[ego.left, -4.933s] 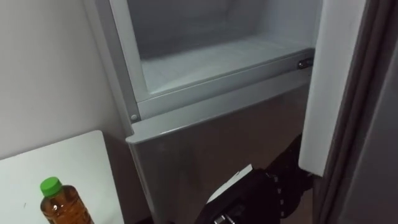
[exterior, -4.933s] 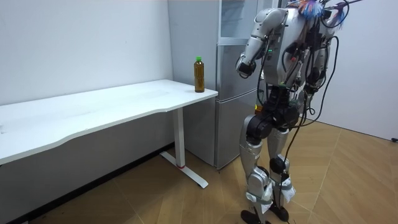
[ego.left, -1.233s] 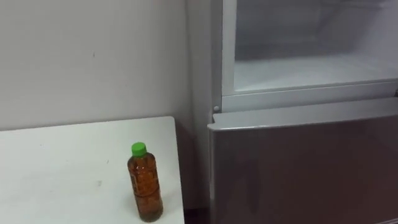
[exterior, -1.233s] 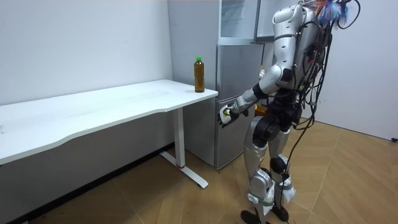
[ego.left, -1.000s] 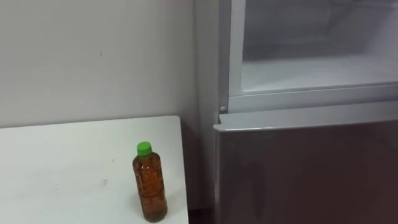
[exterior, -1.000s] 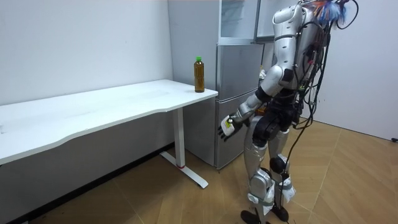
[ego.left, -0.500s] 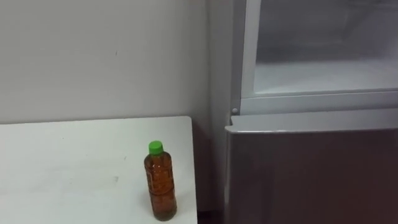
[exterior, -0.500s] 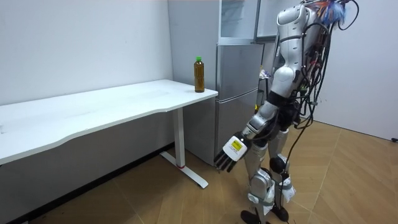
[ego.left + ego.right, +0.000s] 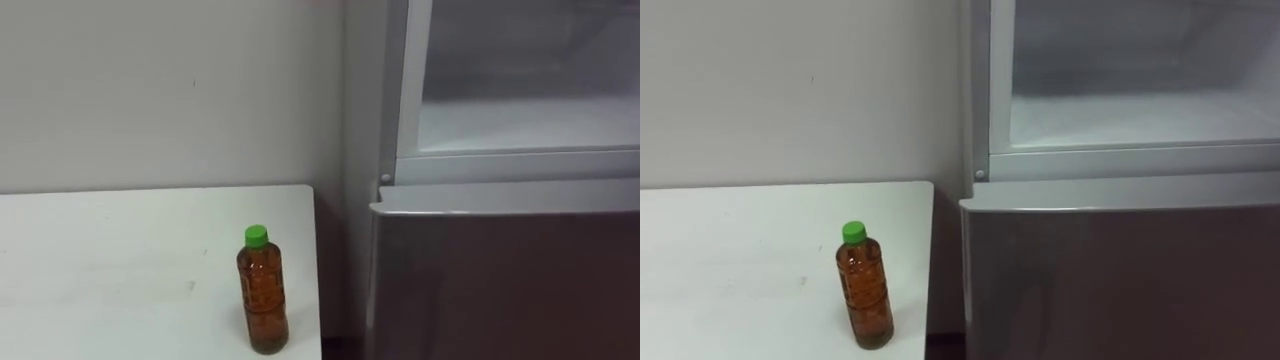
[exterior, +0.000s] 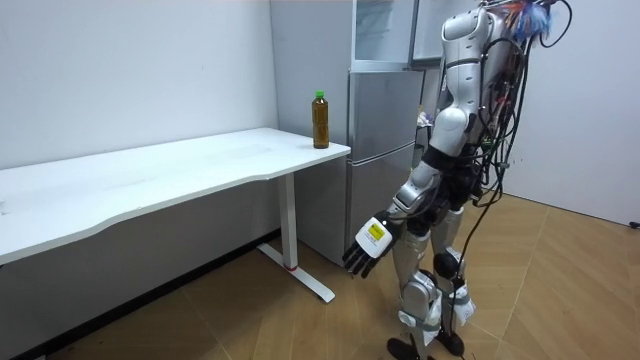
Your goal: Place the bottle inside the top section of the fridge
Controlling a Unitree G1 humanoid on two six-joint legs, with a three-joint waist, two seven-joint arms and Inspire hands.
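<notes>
The left hand (image 10: 366, 243) hangs low by the robot's thigh in the room view, its dark fingers straight and loosely spread, pointing at the wood-plank floor (image 10: 300, 320). The robot stands upright before the fridge (image 9: 500, 280), near the table's end. The bottle (image 9: 264, 300) stands upright on the white table (image 9: 100, 270), close to the corner nearest the fridge. It is a slim cylinder of clear ribbed plastic filled with amber liquid, topped by a round green cap. The tabletop is smooth and matte, with a rounded corner. The fridge's lower door is flat, grey and faintly glossy. Above it, the upper compartment (image 9: 520, 120) stands open, with a pale frame and a smooth white floor inside.
</notes>
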